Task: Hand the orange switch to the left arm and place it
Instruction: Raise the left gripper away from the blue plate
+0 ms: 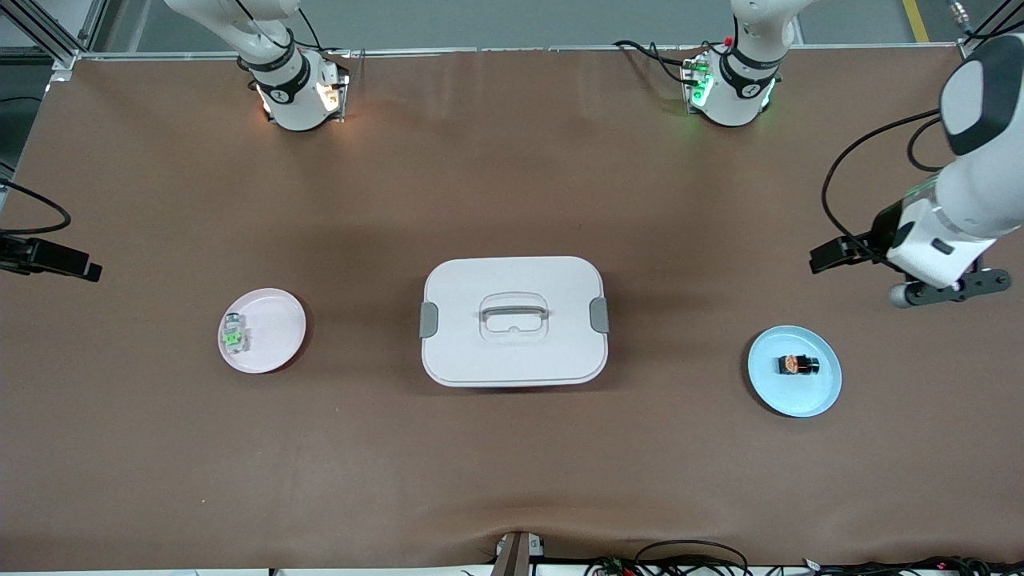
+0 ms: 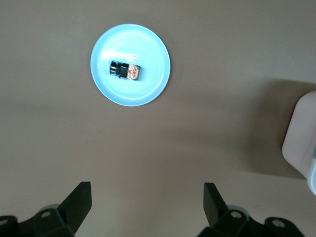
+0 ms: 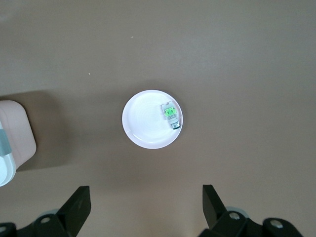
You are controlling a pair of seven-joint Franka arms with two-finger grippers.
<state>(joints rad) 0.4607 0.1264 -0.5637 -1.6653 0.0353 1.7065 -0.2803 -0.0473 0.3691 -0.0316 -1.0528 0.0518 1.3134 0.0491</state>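
This is a robotics lab set up for recording. Two white arms (image 1: 288, 72) are bolted at the top edge of a wide surface (image 1: 512, 480) under a plain brown cover, with lit status lights at their bases, aluminium framing (image 1: 48, 36) in the upper left of the frame, and loose cables (image 1: 688, 560) along the bottom edge. Only staged props lie out: a white box (image 1: 514, 320) in the middle and two small plates (image 1: 262, 330), each carrying one tiny part.
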